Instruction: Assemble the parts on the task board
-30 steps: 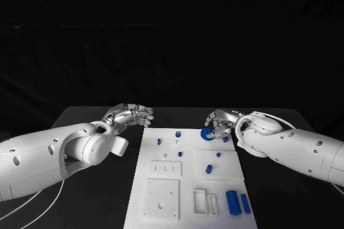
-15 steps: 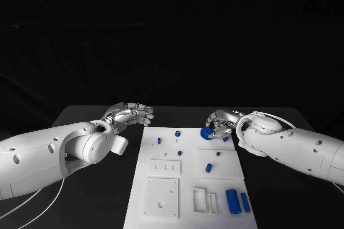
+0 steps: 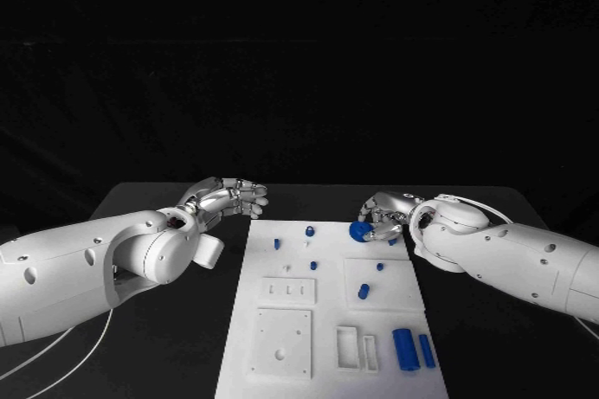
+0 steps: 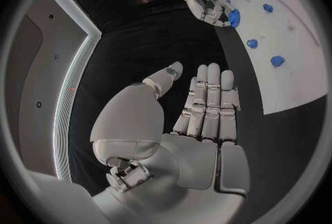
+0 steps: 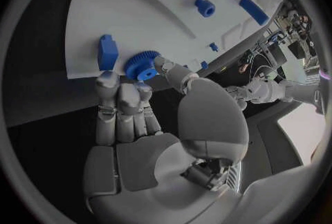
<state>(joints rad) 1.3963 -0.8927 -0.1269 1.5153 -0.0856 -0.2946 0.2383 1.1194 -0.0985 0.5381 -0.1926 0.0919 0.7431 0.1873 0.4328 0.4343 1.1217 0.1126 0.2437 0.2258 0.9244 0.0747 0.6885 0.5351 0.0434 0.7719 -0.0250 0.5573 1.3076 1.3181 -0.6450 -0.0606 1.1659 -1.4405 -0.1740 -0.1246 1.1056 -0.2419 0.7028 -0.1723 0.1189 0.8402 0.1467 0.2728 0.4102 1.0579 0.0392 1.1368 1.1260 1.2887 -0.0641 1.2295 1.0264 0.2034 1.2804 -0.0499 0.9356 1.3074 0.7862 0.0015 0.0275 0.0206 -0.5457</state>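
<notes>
Little has moved since a second ago: our right hand (image 3: pixel 384 214) keeps its hold on the blue gear (image 3: pixel 359 234) and has drifted barely, if at all, while our left hand (image 3: pixel 228 198) stays where it was.

Progress, judged from the board (image 3: pixel 327 347): small blue pegs stand at its far end around 12 o'clock, one more (image 3: pixel 363 290) sits mid-board, and two blue bars (image 3: pixel 406 349) lie loose at 5 o'clock. The white blocks at 6 and 7 o'clock look unfilled. We judge the task at an early stage, with most parts still to seat.

Right hand: fingertips (image 5: pixel 160 62) pinch the gear (image 5: pixel 141 66) at the board's far right corner, about 1 o'clock, just beside a blue block (image 5: pixel 107 52). We cannot tell whether the gear is seated or only touching the board.

Left hand (image 4: pixel 207 103): fingers extended together, nothing in it, over bare table (image 3: pixel 163 200) off the board's 11 o'clock corner.
</notes>
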